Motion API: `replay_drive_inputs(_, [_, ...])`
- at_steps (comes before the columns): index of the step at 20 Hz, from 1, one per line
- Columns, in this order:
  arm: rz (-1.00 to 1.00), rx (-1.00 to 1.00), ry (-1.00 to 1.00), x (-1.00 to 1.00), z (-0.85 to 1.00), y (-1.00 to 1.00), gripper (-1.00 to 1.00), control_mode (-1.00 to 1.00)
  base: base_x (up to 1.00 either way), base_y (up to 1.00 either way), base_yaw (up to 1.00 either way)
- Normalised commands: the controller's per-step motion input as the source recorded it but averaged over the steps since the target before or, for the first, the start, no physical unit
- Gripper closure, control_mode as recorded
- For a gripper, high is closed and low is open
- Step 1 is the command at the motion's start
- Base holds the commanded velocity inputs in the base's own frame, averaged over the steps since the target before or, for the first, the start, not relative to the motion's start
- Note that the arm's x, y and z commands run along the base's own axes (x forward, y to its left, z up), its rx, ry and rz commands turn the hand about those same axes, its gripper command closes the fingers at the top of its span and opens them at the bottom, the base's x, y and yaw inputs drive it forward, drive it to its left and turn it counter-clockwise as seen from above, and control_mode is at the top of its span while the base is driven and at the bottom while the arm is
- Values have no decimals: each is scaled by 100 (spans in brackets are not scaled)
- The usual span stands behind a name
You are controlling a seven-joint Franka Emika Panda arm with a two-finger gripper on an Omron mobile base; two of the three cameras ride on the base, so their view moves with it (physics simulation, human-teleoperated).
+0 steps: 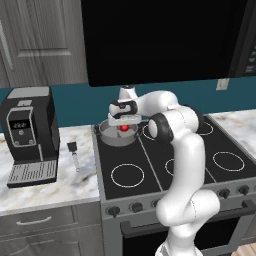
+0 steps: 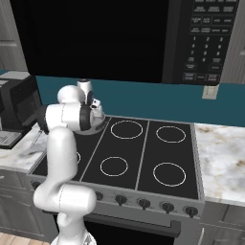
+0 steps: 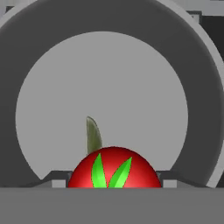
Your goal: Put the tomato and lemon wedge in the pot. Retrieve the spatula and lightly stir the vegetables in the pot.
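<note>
Clearly, the tomato (image 3: 113,168) is clamped between the gripper's (image 1: 124,126) jaws. It is held over the pot (image 3: 52,52), with the lemon wedge (image 3: 93,133) seen inside.

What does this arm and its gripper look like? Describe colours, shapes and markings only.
The arm is glossy white, built of thick rounded links, with dark grey bands at the joints. The gripper has a white boxy body under a dark wrist collar, and small dark finger tips. No cables or markings are visible.
</note>
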Motion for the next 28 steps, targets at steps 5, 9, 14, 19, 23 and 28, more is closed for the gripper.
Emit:
replay_drive_inputs(5, [0, 0, 0, 11, -23, -6, 100, -100, 0, 0, 0])
replay_drive_inputs(9, [0, 0, 3, 11, -33, 0, 100, -100, 0, 0, 0])
replay_drive_inputs(14, [0, 0, 0, 1, -4, 0, 100, -100, 0, 0, 0])
replay_drive_inputs(19, [0, 0, 0, 14, 0, 0, 100, -100, 0, 0, 0])
replay_drive_inputs(23, [0, 0, 0, 24, 0, 0, 100, -100, 0, 0, 0])
replay_drive_inputs(28, [0, 0, 0, 3, 0, 0, 100, -100, 0, 0, 0])
